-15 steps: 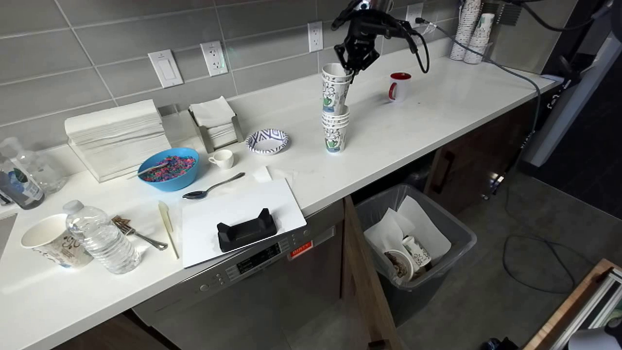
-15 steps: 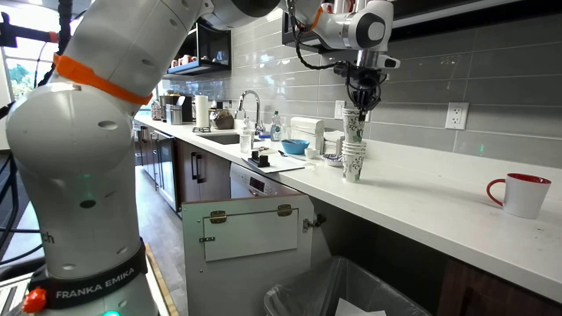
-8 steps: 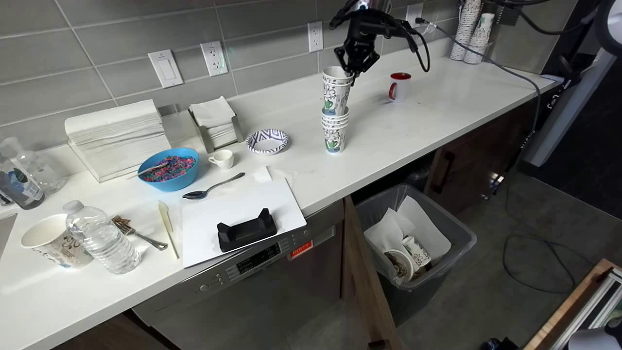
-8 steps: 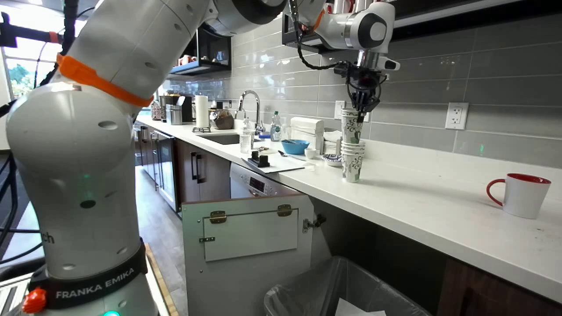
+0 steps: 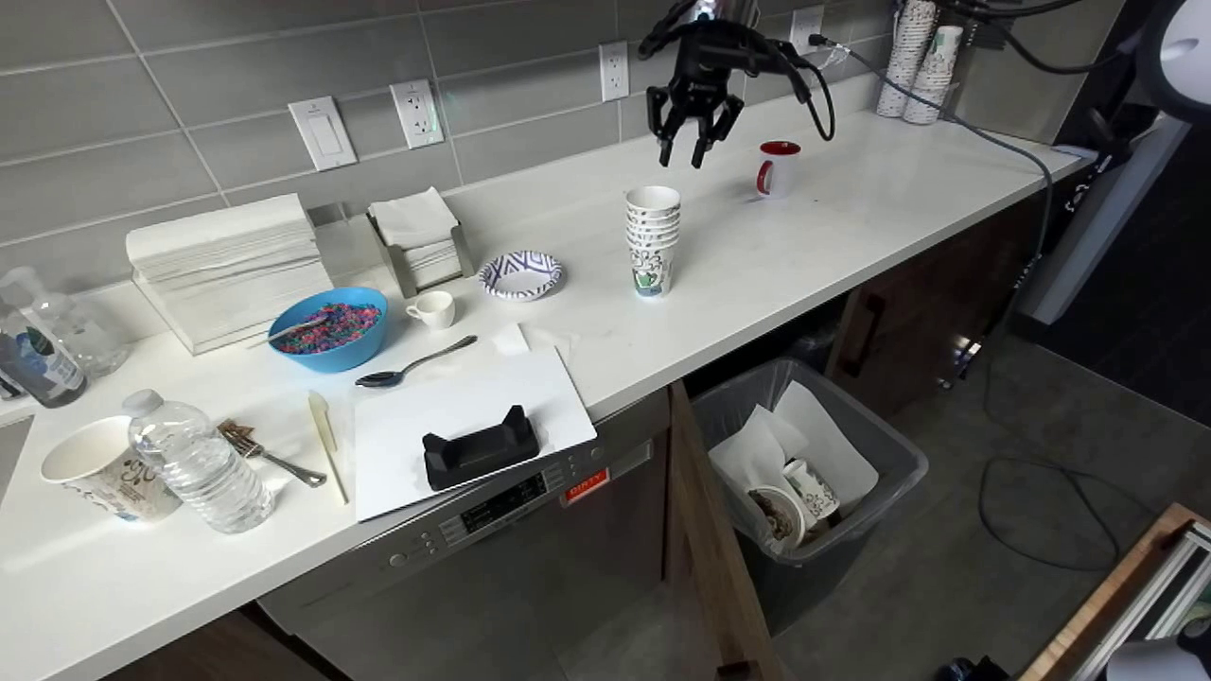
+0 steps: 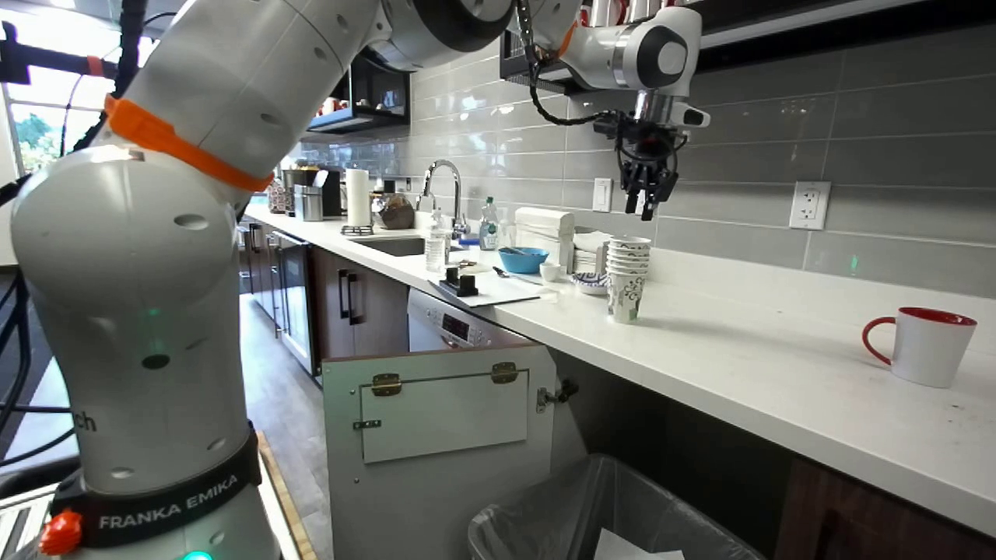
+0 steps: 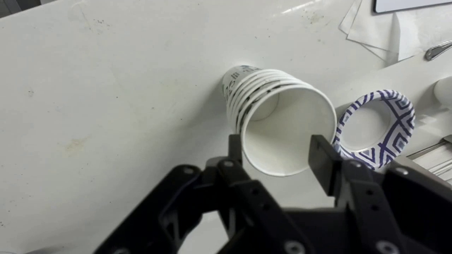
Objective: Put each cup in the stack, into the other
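Nested stack of patterned cups [image 5: 653, 251] stood below the gripper [image 5: 682, 163]

With the stack as the dial's centre, the white counter [image 5: 757, 255] ran from eight o'clock up to two o'clock in an exterior view. The robot arm [image 6: 140, 295] stood at nine o'clock in an exterior view, its upper links arching across to the gripper. The grey bin [image 5: 804, 582] stood at five o'clock, below counter level. The white board [image 5: 445, 407] lay between seven and eight o'clock.

The gripper hung between twelve and one o'clock, above the stack and apart from it, its jaws parted and free of the cups; the wrist view showed the top cup [image 7: 286, 141] beyond its fingertips [image 7: 235, 148]. The stack stood upright on the counter, each cup set inside the next, rims showing as close rings.

The blue bowl [image 5: 348, 357] sat between eight and nine o'clock; nearer on that bearing lay the zigzag-patterned paper bowl [image 5: 520, 283]. The red-lined mug [image 5: 781, 177] stood at two o'clock, and the white teacup [image 5: 433, 310] between the two bowls.
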You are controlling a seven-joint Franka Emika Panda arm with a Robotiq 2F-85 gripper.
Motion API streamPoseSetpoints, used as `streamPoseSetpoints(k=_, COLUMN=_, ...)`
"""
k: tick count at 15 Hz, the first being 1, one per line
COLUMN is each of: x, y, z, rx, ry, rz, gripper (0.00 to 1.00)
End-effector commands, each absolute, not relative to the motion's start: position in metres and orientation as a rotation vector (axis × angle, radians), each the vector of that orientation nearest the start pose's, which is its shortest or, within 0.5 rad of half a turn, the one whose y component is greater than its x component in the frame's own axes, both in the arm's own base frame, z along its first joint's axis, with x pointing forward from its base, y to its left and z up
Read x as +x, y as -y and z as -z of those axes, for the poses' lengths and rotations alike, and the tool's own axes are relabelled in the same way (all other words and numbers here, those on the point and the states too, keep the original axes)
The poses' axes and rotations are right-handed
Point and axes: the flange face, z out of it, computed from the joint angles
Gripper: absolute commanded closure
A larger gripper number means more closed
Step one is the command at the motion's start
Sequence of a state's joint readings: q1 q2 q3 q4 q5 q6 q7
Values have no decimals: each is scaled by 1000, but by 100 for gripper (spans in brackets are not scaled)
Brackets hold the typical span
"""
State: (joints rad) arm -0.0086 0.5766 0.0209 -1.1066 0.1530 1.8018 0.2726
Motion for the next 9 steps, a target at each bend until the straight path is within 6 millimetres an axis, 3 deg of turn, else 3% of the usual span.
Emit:
streamPoseSetpoints(k=1, x=732, y=-14, z=-508, rx=-2938, ry=-443, rz=144, gripper=15)
streamPoseSetpoints(k=3, x=727, y=-12, z=-523, rx=-2947, ry=-447, rz=174, gripper=0)
streamPoseSetpoints(k=9, x=702, y=-23, z=-583, rx=-2956, ry=-385, rz=308, gripper=0)
